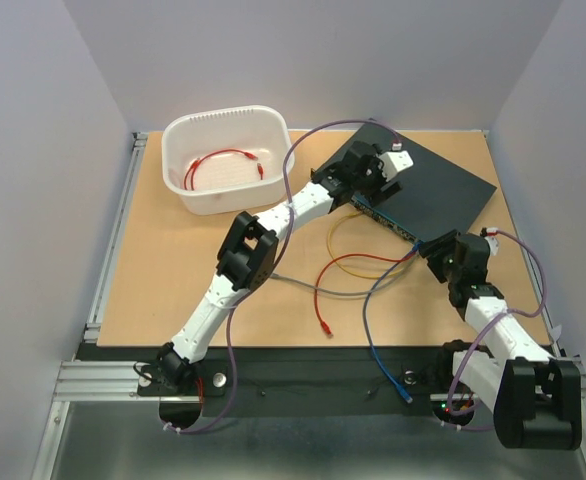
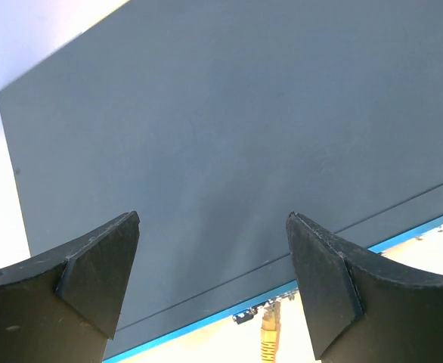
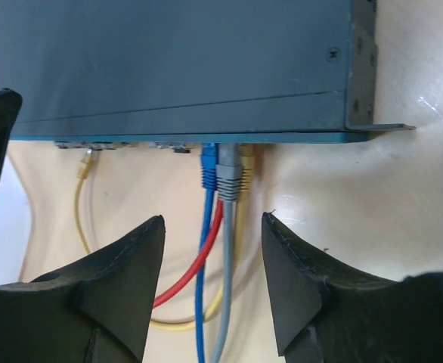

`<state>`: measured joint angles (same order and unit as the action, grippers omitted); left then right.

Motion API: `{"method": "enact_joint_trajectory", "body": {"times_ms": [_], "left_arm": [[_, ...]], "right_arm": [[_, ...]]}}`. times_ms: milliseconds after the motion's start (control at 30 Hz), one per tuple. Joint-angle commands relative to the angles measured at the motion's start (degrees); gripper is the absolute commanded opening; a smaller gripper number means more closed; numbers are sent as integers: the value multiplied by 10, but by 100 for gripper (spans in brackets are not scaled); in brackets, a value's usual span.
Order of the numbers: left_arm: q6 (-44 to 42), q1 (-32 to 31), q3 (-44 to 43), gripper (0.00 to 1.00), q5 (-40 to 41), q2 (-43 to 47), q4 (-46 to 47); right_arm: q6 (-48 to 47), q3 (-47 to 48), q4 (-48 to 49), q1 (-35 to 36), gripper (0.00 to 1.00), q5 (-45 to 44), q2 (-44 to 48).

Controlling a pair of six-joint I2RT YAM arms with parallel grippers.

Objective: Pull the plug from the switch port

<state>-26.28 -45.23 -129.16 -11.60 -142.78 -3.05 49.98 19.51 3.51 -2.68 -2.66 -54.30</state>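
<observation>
No plug is out yet: the grey plug (image 3: pixel 229 178) and the blue plug (image 3: pixel 209 170) sit in the switch (image 1: pixel 433 190) at the table's (image 1: pixel 173 290) far right. Our right gripper (image 3: pixel 212 249) stands apart around their cables, clamping nothing. Our left gripper (image 2: pixel 214 257) hangs wide apart over the switch's top.

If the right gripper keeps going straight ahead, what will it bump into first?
Probably the grey plug, with the blue plug right beside it, both in the edge of the switch. They sit straight ahead of the open right gripper. Depth is unclear, so their cables might touch first.
</observation>
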Motion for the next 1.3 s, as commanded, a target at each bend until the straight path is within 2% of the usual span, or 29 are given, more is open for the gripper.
{"method": "enact_joint_trajectory", "body": {"times_ms": [0, 267, 700, 900, 1067, 1200, 1267], "left_arm": [[7, 4, -26, 90, -12, -4, 28], [28, 3, -7, 90, -27, -14, 43], [35, 3, -9, 90, -26, -21, 52], [37, 2, -11, 90, -28, -22, 53], [37, 2, -14, 90, -29, -24, 53], [37, 1, -14, 90, -29, -25, 53], [37, 1, -14, 90, -30, -25, 53]], "right_arm": [[-1, 11, 28, -5, 58, -25, -14], [-18, 28, 34, -5, 48, -45, -42], [-28, 44, 85, -5, 44, -32, -111], [-22, 38, 137, -5, 34, -18, -151], [-21, 41, 147, -5, 35, -19, -167], [-22, 34, 150, -5, 22, -37, -167], [-24, 33, 149, -5, 20, -39, -171]]}}
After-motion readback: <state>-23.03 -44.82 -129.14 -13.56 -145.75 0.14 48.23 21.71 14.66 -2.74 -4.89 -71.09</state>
